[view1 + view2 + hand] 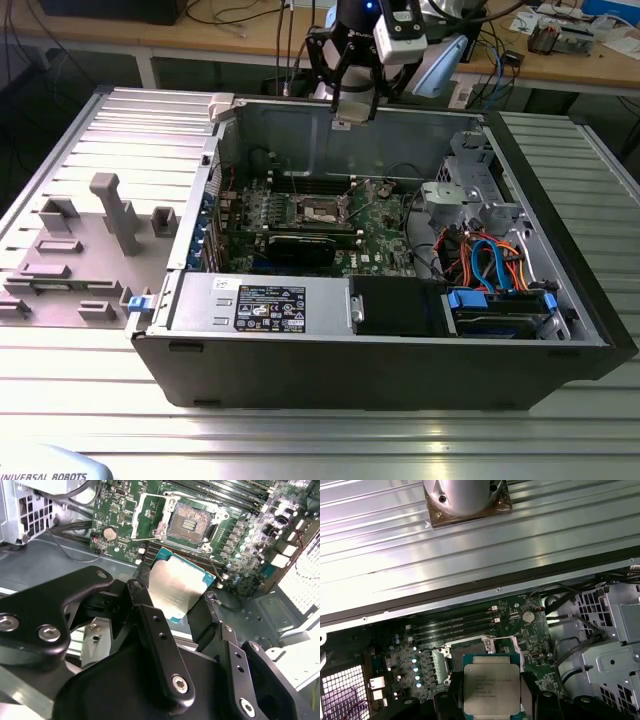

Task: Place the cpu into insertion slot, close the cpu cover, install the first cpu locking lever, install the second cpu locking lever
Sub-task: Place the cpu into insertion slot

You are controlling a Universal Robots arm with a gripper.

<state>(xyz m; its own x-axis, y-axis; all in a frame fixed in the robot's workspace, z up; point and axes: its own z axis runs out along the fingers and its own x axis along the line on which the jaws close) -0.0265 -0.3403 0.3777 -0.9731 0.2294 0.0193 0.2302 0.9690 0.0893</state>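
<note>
- Holding the cpu is where you're at: your tool is clamped on two opposite edges of the chip, and both wrist views show its silver top.
- In the exterior view the tool hangs high over the far wall of the open computer case, which sits on the counter. That puts the chip well above the board and well apart from the insertion slot.
- The slot sits mid-board with its dark centre bare. The cpu cover looks swung open right beside it, so I'd say the way in is free.
- Doing this step well, imo: square the chip to the slot's rim while you're up high. Then come straight down, level, with no sideways drag, since those contacts probably bend easily.
- Watch the fingers. They overhang the chip's edges and need to clear the rim and the open cover.
- Head count: one cpu, one slot, one cover, one tool, one black graphics card, one coin battery. I can't make out the locking levers well enough to count them.
</note>
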